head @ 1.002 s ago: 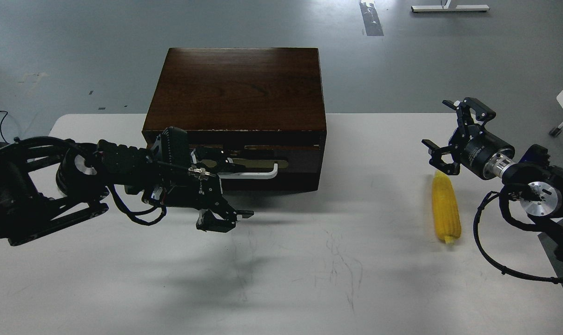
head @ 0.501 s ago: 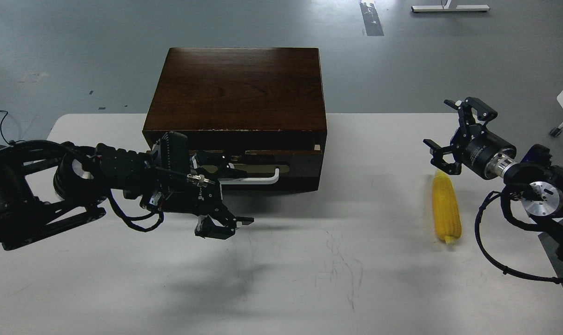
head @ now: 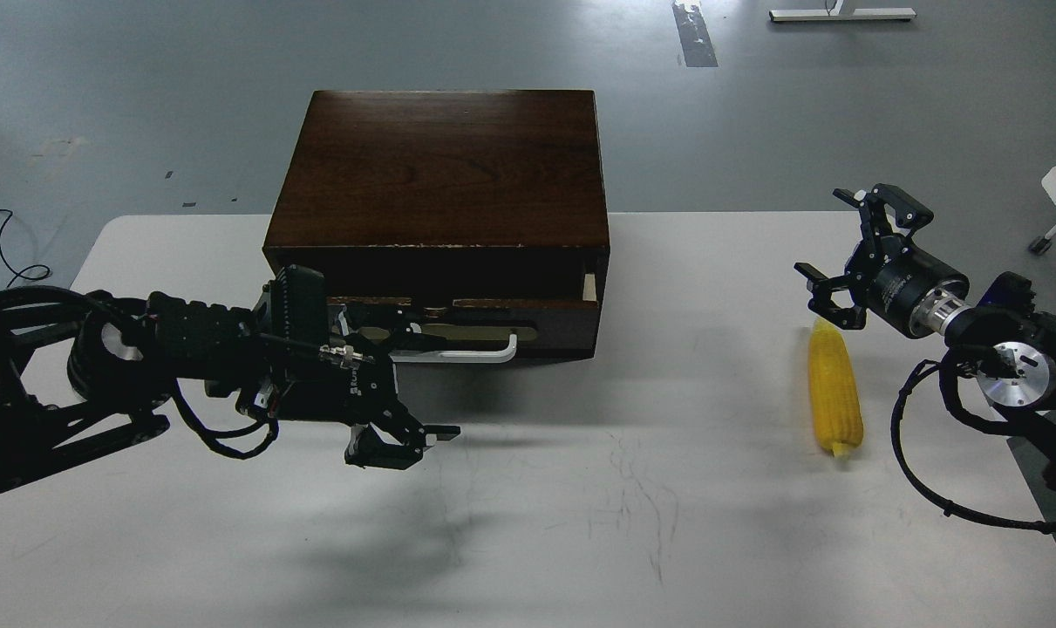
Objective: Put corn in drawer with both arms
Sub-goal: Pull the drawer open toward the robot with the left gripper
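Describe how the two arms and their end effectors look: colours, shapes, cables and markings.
Both arms are black with round silver joints. The left end effector is a blocky black claw with small white lettering on its body and a silver connector. The right end effector has hooked black fingers on a cylindrical wrist with a silver ring. Black cables loop under both.

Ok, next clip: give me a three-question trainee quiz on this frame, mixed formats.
1. True or false: the corn lies on the table, not in the drawer.
2. Multiple choice: the white handle sits on A) the cabinet top, B) the drawer front, C) the table.
3. Fill in: the end effector nearer the corn is the ___ one.

Key: 1 true. 2 B. 3 right; the right end effector is open just beyond the cob's far end, the left end effector is far off.
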### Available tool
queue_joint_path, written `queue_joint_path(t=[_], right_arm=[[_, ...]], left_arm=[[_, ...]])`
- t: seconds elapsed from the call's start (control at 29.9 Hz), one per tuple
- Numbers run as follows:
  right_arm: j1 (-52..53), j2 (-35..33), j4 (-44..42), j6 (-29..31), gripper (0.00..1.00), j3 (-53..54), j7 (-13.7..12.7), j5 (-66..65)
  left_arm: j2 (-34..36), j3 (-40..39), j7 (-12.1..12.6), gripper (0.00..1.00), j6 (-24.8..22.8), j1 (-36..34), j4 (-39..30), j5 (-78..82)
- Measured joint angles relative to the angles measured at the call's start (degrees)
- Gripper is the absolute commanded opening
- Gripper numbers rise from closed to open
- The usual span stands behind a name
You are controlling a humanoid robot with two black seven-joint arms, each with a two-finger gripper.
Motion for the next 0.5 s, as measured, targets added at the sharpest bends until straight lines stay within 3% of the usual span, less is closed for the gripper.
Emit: queue_joint_path(t=[0.5], right_arm=[[-0.12,0.1,-0.32,0.0,1.0,0.0,0.0,0.0]], left_arm=[[0.56,0.01,-0.01,0.99,-0.14,0.41,-2.08,0.0]])
